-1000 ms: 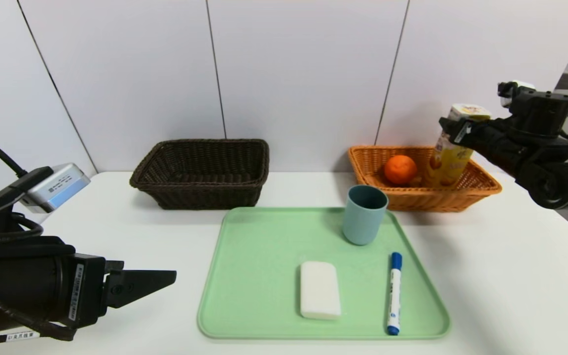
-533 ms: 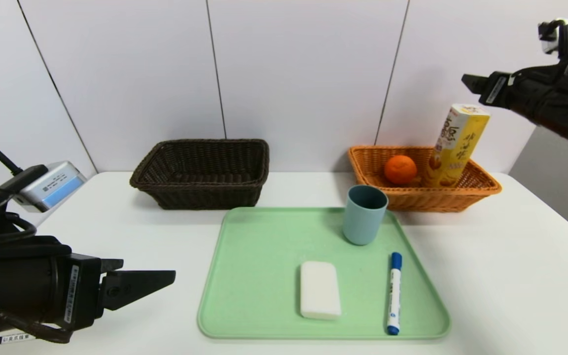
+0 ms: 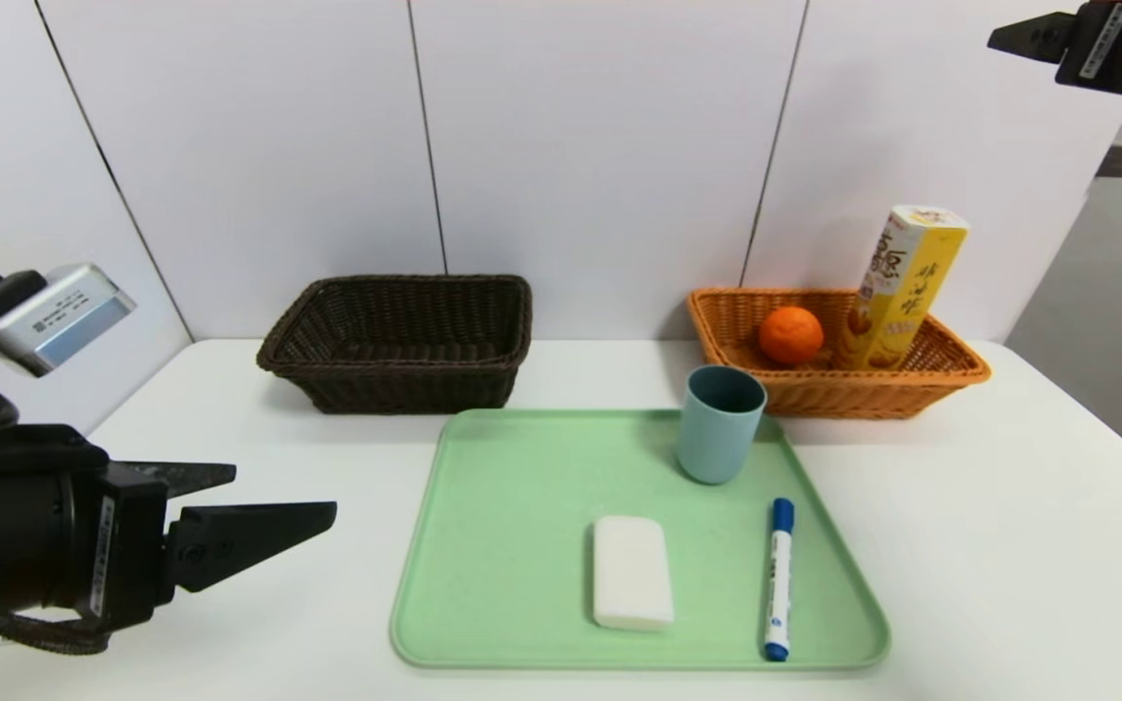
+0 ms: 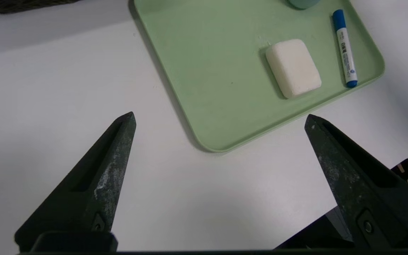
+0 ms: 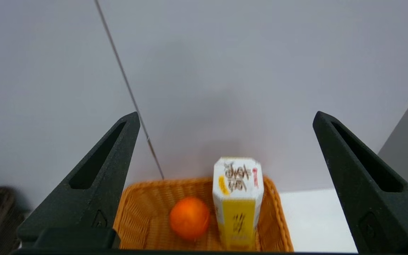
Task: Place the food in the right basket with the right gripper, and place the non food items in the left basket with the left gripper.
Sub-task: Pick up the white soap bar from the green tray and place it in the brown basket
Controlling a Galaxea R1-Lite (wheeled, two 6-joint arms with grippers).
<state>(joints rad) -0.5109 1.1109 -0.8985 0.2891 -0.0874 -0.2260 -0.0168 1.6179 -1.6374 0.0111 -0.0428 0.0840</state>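
"Where was the right hand?"
"Above the orange basket, wide apart and holding nothing."
"And below it?"
"An orange fruit and a tall yellow carton, both in that basket."
"The left hand?"
"Wide too, over the counter beside the green tray. The white block, marker and blue cup lay or stood on the tray."
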